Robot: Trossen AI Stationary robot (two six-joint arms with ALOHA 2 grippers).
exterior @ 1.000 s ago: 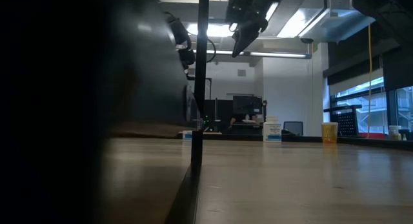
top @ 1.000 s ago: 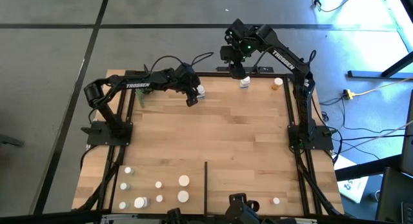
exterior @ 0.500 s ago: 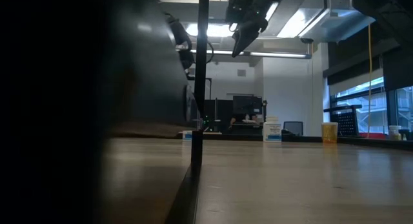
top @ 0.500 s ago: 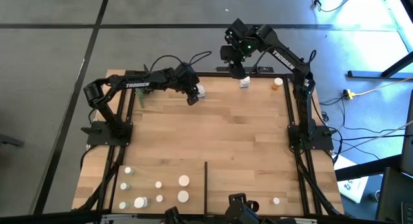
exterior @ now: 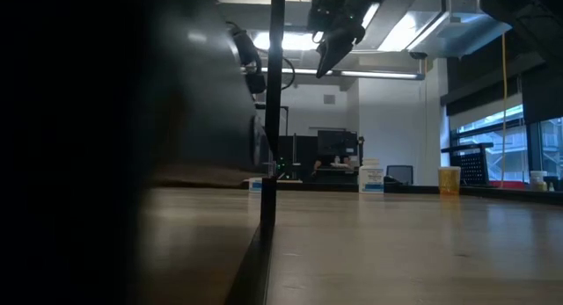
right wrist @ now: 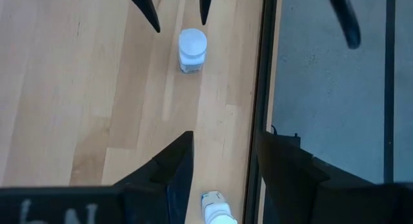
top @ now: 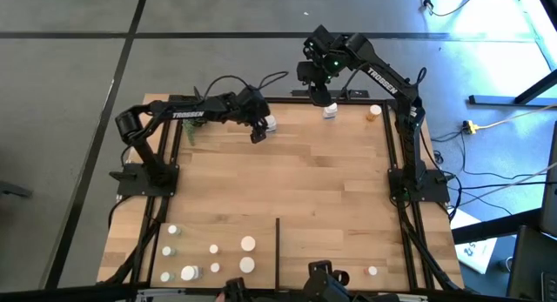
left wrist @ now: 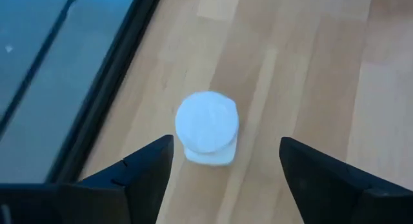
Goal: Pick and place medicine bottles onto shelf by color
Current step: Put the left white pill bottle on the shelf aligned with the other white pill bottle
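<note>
Altogether nine bottles (top: 248, 244) below, three (top: 330, 111) above.

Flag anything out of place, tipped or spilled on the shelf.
Nothing tipped or spilled. The white bottle ahead of the open left claw stands upright by the black frame bar. The white bottle under the open right claw and the orange bottle stand upright too.

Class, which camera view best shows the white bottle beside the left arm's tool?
The left wrist view: the white bottle stands upright on the wood, clear between the open left tool. The high view shows a speck; the right wrist view shows it distant; the low view doesn't clearly show it.
</note>
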